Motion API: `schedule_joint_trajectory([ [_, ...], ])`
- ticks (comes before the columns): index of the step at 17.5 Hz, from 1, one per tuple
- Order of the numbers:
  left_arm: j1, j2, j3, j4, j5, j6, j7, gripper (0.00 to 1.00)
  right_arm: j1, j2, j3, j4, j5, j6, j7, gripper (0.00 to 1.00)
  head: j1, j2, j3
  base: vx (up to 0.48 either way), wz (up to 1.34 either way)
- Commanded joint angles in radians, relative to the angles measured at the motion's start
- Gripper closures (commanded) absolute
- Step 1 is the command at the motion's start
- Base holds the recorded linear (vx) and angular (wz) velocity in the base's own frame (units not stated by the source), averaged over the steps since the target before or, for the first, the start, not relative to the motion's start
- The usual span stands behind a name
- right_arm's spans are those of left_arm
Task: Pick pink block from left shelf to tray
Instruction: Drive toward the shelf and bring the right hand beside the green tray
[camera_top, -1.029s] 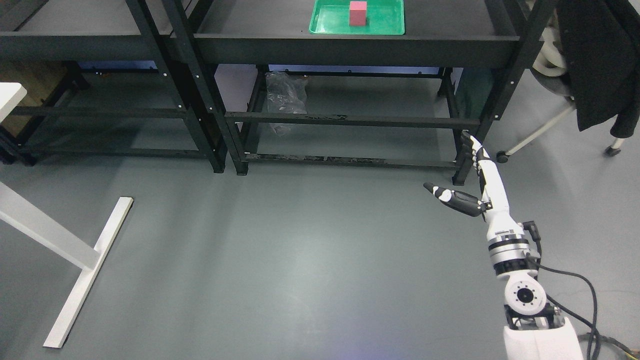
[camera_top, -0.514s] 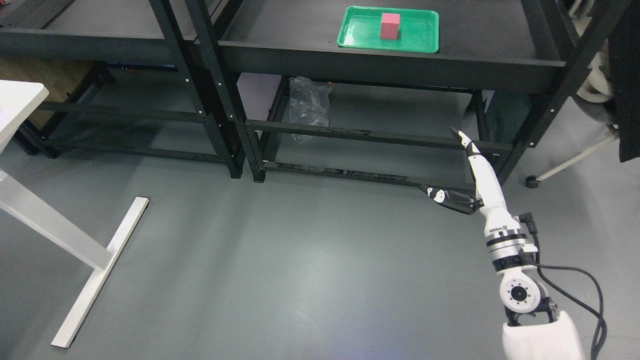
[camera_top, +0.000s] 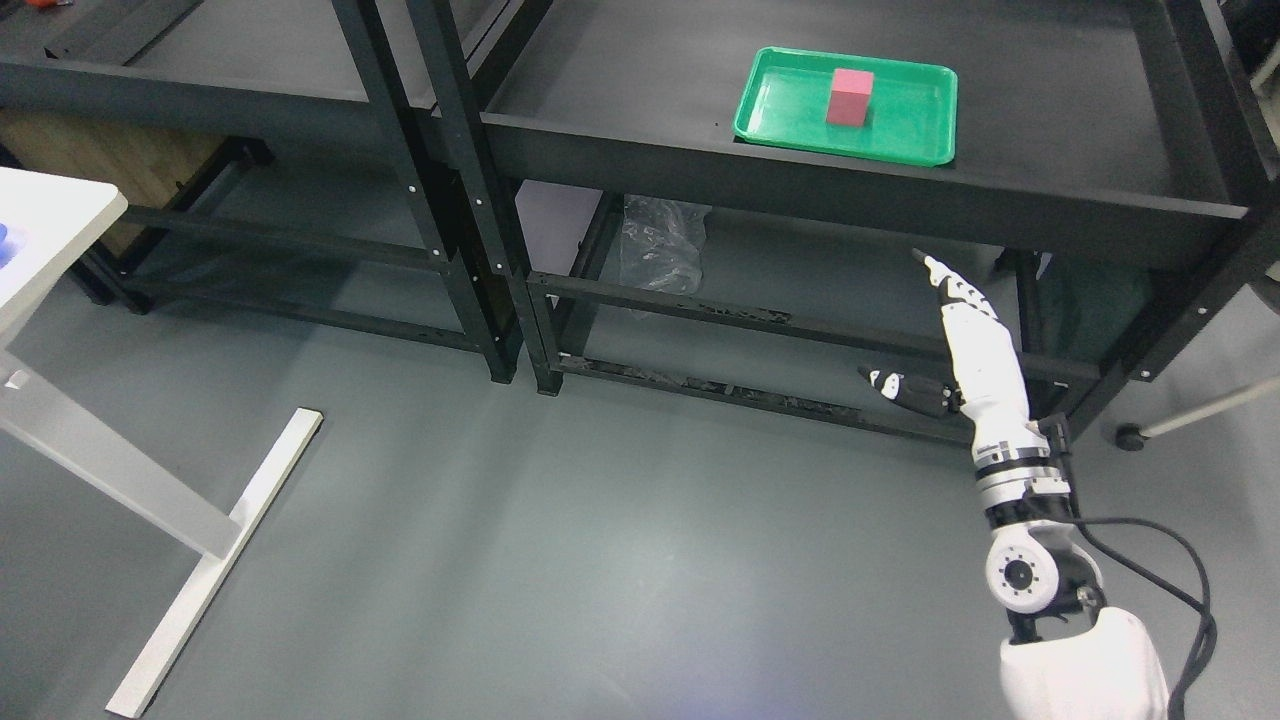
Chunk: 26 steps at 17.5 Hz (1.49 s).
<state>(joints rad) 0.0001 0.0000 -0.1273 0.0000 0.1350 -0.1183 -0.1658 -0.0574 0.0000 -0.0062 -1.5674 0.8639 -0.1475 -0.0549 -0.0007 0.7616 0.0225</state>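
- Pink block (camera_top: 850, 96): one only, standing upright inside the green tray (camera_top: 780, 108), toward the tray's far middle.
- One green tray, lying on the top board of the right-hand black shelf (camera_top: 1050, 210), near that board's front edge.
- Two black shelf units stand side by side; the left shelf (camera_top: 200, 100) is cut off by the picture's upper and left edges.
- One clear plastic bag (camera_top: 662, 243) lies on the lower level of the right-hand shelf, its contents hard to make out.
- One robot hand in view: the right hand (camera_top: 965, 340), fingers stretched out, thumb spread sideways, holding nothing, below the shelf board and well apart from the tray.
- One white table (camera_top: 60, 215), cropped at the left edge.
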Motion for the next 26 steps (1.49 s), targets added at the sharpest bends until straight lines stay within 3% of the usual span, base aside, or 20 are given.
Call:
schedule_joint_trajectory([
  [1, 0.020, 0.017, 0.000, -0.017, 0.000, 0.000, 0.000, 0.00, -0.006, -0.017, 0.015, -0.002, 0.207, 0.031, -0.080, 0.01, 0.0000, 0.000, 0.000, 0.247, 0.12],
  [5, 0.020, 0.017, 0.000, -0.017, 0.000, 0.000, 0.000, 0.00, -0.002, -0.017, 0.017, -0.003, 0.205, 0.028, -0.109, 0.01, 0.0000, 0.000, 0.000, 0.256, 0.09],
  [11, 0.020, 0.017, 0.000, -0.017, 0.000, 0.000, 0.000, 0.00, 0.005, -0.017, 0.046, -0.017, 0.088, -0.001, -0.304, 0.01, 0.0000, 0.000, 0.000, 0.283, -0.01],
  [22, 0.020, 0.017, 0.000, -0.017, 0.000, 0.000, 0.000, 0.00, -0.004, -0.017, 0.049, -0.014, 0.064, -0.015, -0.277, 0.01, 0.0000, 0.000, 0.000, 0.253, -0.07],
  [26, 0.020, 0.017, 0.000, -0.017, 0.000, 0.000, 0.000, 0.00, -0.010, -0.017, 0.052, -0.007, 0.064, -0.012, -0.124, 0.01, 0.0000, 0.000, 0.000, 0.236, -0.09],
])
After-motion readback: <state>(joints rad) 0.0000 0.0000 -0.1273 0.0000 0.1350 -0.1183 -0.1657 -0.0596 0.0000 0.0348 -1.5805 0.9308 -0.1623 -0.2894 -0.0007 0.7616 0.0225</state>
